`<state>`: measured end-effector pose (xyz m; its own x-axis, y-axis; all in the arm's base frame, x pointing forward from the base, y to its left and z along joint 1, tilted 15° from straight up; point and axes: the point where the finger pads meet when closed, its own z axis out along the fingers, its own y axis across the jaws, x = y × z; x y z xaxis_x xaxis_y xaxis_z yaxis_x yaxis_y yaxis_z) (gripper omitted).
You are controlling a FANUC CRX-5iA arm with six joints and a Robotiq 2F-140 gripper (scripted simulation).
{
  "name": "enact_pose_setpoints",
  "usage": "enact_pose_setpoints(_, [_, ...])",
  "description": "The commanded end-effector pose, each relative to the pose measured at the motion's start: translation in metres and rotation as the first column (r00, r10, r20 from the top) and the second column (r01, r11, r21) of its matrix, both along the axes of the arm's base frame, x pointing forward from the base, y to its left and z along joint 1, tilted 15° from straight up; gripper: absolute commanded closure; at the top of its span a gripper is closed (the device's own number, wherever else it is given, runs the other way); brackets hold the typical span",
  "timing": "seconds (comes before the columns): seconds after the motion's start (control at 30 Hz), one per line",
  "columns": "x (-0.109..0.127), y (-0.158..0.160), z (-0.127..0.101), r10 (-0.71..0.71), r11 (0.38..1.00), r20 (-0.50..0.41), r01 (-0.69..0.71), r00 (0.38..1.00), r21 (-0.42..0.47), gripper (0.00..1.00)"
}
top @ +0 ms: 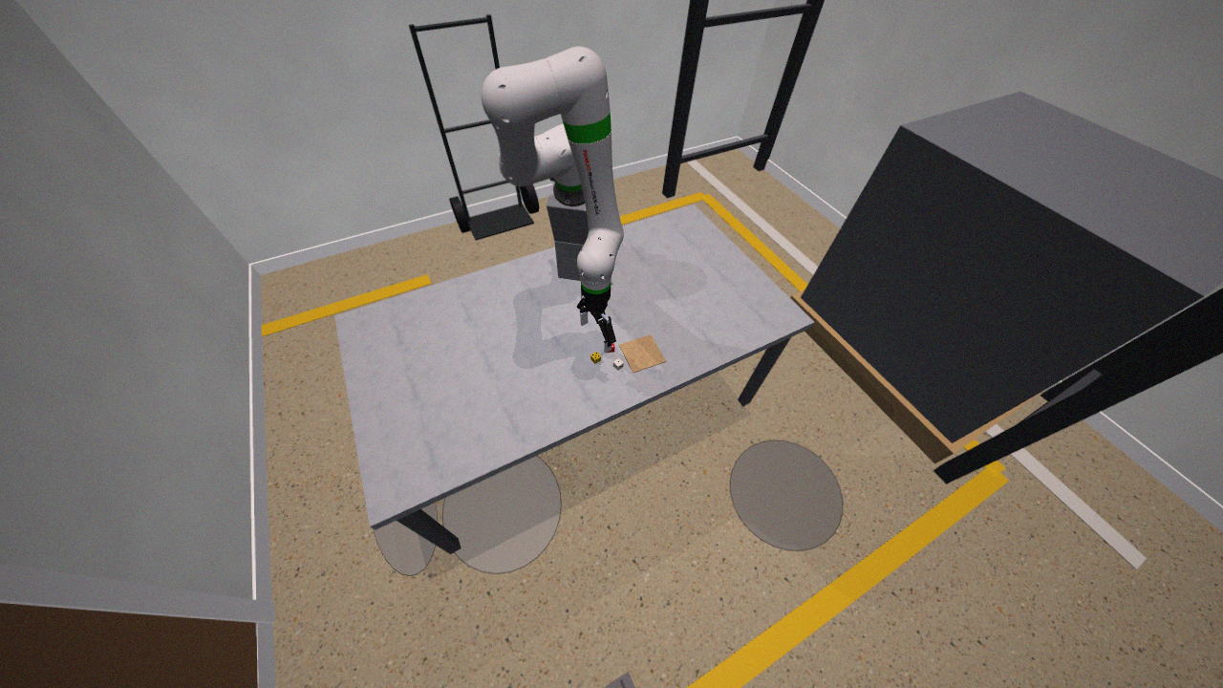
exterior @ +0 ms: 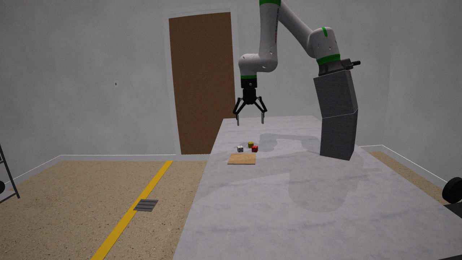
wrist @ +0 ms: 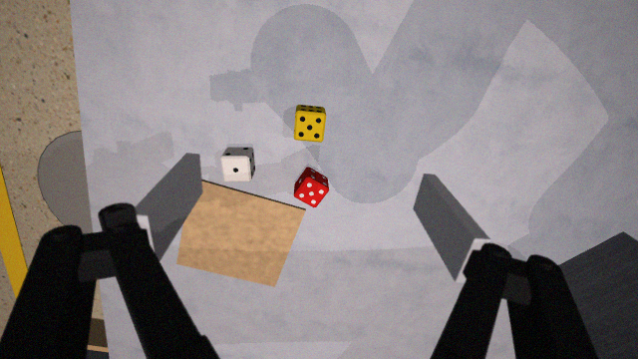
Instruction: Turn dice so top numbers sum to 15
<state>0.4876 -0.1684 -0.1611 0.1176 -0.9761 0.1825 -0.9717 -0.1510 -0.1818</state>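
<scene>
We see grey walls around a speckled tan floor (top: 598, 598) (exterior: 80, 194) with yellow stripes, a brown door (exterior: 203, 83), a black hand truck (top: 430, 81) and soft shadows across the pale marbled table (top: 444, 384) (exterior: 274, 232) (wrist: 349, 309)

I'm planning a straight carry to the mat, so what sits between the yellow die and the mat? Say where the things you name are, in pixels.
The red die (top: 611, 348) (exterior: 255, 148) (wrist: 312, 187) sits between the yellow die (top: 595, 357) (exterior: 250, 144) (wrist: 309, 124) and the mat's (top: 643, 354) (exterior: 241, 158) (wrist: 241, 234) nearest corner, as the wrist view shows.

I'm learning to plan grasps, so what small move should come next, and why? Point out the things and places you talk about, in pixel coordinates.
Probably shift the open pincer (top: 596, 332) (exterior: 250, 123) (wrist: 312, 182) over the white die (top: 618, 363) (exterior: 240, 148) (wrist: 236, 168): it shows one, the yellow (top: 595, 357) (exterior: 250, 144) (wrist: 309, 127) and red (top: 611, 347) (exterior: 255, 148) (wrist: 312, 191) dice five each, so turning it to five would make 15.
</scene>
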Motion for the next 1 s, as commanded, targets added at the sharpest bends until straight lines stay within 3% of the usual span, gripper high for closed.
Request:
enact_pose_setpoints(0.0, [0.0,0.0,0.0,-0.015,1.0,0.003,0.015,1.0,0.003,0.0])
enact_pose_setpoints(0.13, [0.001,-0.001,0.0,-0.048,0.999,0.008,0.048,0.999,0.009,0.0])
enact_pose_setpoints(0.37, [0.006,-0.005,-0.003,-0.294,0.954,0.043,0.292,0.955,0.064,0.0])
enact_pose_setpoints(0.6, [0.009,-0.007,-0.007,-0.541,0.837,0.063,0.53,0.839,0.133,0.0])
enact_pose_setpoints(0.63, [0.01,-0.008,-0.008,-0.597,0.798,0.064,0.583,0.8,0.152,0.0])
enact_pose_setpoints(0.73, [0.01,-0.008,-0.008,-0.603,0.793,0.064,0.59,0.795,0.154,0.0])
enact_pose_setpoints(0.8, [0.011,-0.008,-0.011,-0.717,0.691,0.062,0.696,0.695,0.195,0.0])
enact_pose_setpoints(0.83, [0.011,-0.008,-0.011,-0.719,0.688,0.062,0.698,0.692,0.196,0.0])
enact_pose_setpoints(0.97, [0.012,-0.009,-0.014,-0.817,0.569,0.052,0.788,0.574,0.236,0.0])
